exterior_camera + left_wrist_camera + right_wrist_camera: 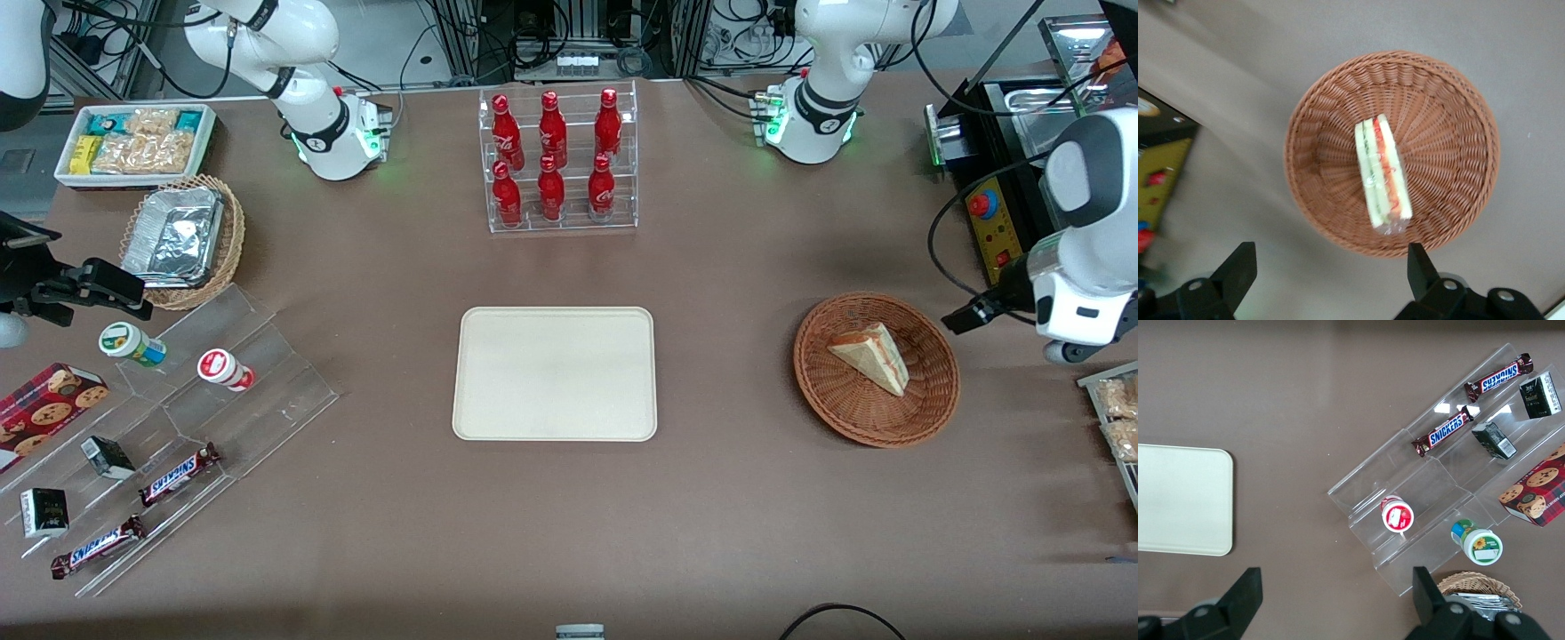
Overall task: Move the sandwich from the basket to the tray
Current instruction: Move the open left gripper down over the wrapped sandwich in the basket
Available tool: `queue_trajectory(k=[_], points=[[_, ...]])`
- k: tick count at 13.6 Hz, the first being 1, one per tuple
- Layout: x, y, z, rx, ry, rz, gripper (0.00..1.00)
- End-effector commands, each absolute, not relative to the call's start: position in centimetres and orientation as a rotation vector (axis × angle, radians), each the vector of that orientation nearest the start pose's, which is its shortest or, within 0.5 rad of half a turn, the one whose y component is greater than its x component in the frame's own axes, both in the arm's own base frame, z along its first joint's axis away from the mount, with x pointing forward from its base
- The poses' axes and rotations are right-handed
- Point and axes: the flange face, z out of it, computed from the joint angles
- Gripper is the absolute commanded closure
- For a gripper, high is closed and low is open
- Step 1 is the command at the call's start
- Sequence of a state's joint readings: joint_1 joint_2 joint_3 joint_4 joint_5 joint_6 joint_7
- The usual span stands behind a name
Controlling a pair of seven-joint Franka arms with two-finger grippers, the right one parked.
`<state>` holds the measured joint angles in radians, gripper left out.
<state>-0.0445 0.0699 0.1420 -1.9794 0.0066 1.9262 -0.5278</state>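
Observation:
The sandwich (872,356), a pale wedge with red and green filling along its edge, lies in the round reddish-brown wicker basket (827,391). The left wrist view shows the sandwich (1383,172) lying in the basket (1451,120), wrapped in clear film. My left gripper (960,319) hovers above the table just outside the basket's rim, toward the working arm's end. In its wrist view the gripper (1330,259) is open and empty, its fingers wide apart. The cream tray (556,373) lies flat at mid-table and holds nothing.
A clear rack of red bottles (558,158) stands farther from the camera than the tray. A black control box (996,218) sits near the working arm. Snack packets (1118,418) lie at that table end. A clear stepped shelf with snacks (169,444) lies toward the parked arm's end.

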Motion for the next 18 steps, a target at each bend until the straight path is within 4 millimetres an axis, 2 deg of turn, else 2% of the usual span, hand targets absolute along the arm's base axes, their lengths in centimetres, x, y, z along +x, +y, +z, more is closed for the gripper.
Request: queue_trajectory(k=[1, 4, 8, 10, 13, 15, 18], points=[[54.5, 5.2, 39.0, -2.905, -1.168, 0.113, 0.0], [54.7, 4.6, 36.0, -2.878, -1.326, 0.064, 0.0], [55.5, 3.3, 34.5, -2.808, -1.474, 0.033, 0.0], [55.8, 2.4, 33.8, -2.788, -1.509, 0.024, 0.0], [55.9, 2.3, 33.2, -2.774, -1.528, 0.026, 0.0], [55.9, 1.1, 31.9, -2.773, -1.498, 0.059, 0.0], [55.5, 0.9, 29.9, -2.72, -1.547, 0.109, 0.0]])
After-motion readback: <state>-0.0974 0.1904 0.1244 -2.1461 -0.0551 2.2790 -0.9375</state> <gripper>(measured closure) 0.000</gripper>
